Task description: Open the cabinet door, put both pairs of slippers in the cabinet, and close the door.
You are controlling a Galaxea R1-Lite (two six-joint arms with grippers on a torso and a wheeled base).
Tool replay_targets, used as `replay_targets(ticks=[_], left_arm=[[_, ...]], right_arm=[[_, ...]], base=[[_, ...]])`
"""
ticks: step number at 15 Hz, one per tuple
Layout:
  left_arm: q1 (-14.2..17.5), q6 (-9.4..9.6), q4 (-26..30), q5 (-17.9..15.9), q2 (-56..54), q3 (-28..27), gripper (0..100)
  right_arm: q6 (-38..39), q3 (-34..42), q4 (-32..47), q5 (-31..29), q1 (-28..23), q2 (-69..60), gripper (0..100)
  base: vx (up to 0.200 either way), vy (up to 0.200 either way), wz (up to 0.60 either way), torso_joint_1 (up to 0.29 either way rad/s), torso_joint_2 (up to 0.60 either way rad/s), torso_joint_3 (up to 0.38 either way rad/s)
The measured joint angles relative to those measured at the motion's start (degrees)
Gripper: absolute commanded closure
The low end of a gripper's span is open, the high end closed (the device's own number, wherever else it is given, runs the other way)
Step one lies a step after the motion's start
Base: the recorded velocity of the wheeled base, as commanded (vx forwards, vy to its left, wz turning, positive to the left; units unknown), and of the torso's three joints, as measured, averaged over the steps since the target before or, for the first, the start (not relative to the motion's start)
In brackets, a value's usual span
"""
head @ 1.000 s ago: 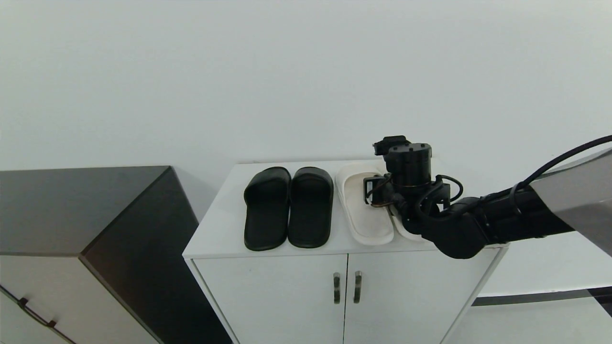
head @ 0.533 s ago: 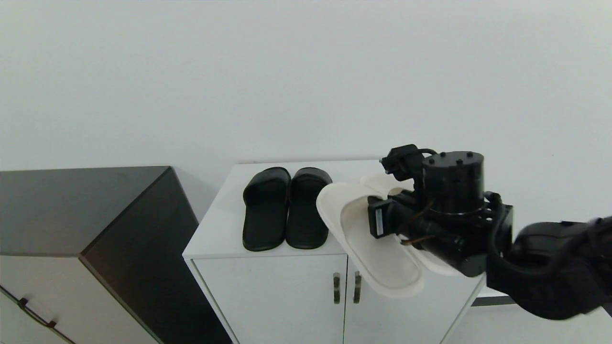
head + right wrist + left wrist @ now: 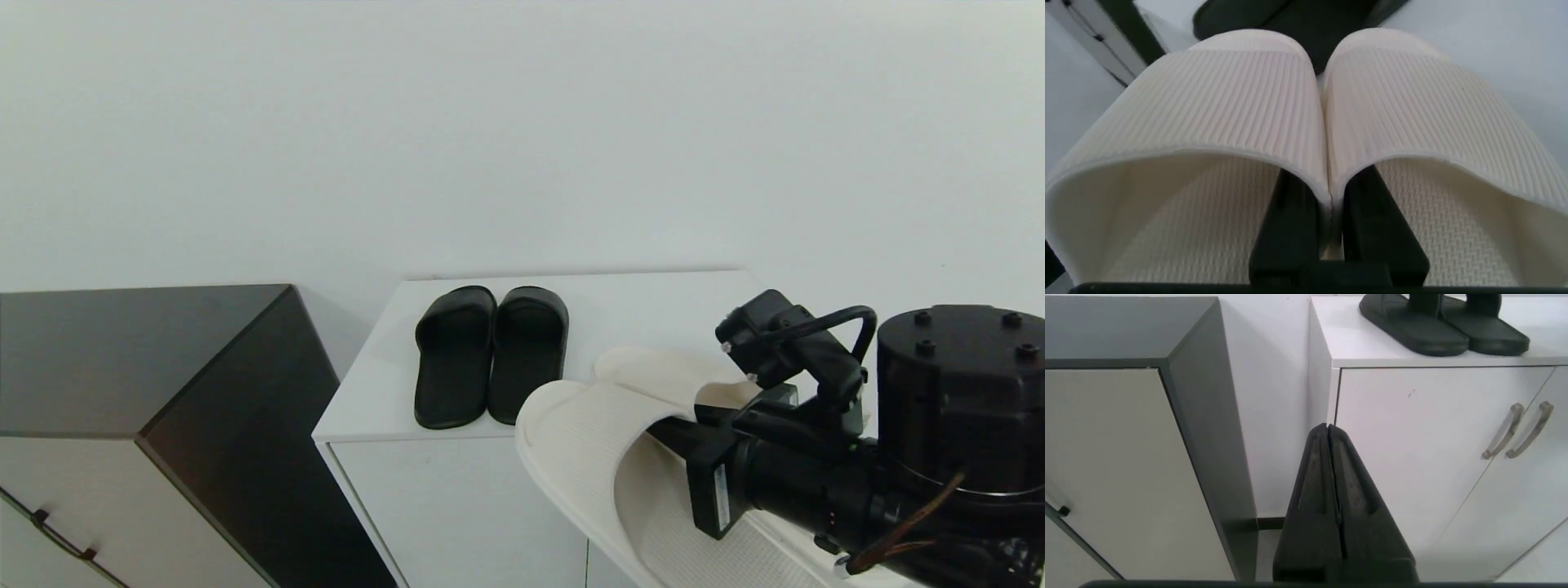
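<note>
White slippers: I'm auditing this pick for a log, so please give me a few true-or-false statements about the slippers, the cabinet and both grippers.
1. The right gripper is shut on the white slippers, holding both together. True.
2. The white slippers rest on the cabinet's top. False: they hang in the air in front of the white cabinet.
3. The black slippers lie side by side on the white cabinet's top. True.
4. The cabinet's doors stand open. False: both are shut, handles side by side.
5. The left gripper holds a black slipper. False: it is shut and empty, low beside the cabinet.
</note>
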Motion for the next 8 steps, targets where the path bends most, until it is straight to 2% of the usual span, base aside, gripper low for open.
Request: replay_targets(ticks=[2,8], left_arm=[[0.00,0.00,-0.02,0.02,0.00,0.00,100],[0.00,-0.18,-0.02,0.02,0.00,0.00,100]], right_arm=[[-0.20,0.99,-0.09,0.21,0.38,-1.19,100],[-2.39,3.52,-0.29,0.38,0.94,-2.11,100]], base=[[0.000,0.000,0.00,0.000,0.00,0.000],[-0.200,0.000,0.00,0.000,0.00,0.002]])
